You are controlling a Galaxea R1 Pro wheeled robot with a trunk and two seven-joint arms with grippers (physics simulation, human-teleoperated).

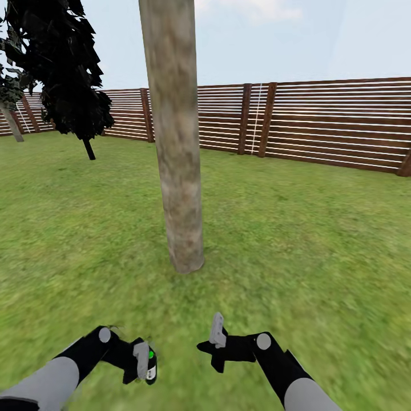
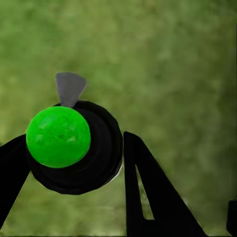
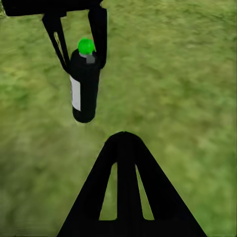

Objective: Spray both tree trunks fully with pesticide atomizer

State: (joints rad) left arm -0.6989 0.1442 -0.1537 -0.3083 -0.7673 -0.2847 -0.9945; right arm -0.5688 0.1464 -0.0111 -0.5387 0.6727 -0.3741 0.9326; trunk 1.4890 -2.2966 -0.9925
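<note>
The tree trunk (image 1: 180, 171) looks smooth, matt, mottled grey-tan. The fence (image 1: 331, 123) is brown slatted wood. The pesticide atomizer (image 3: 84, 84) looks glossy black plastic.

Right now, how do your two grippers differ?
The left gripper is closed on the black spray bottle with its green cap; the right gripper carries nothing. The left hangs low with the bottle dangling over the grass, while the right points down at the grass. Both hover above the lawn just short of the trunk.
</note>
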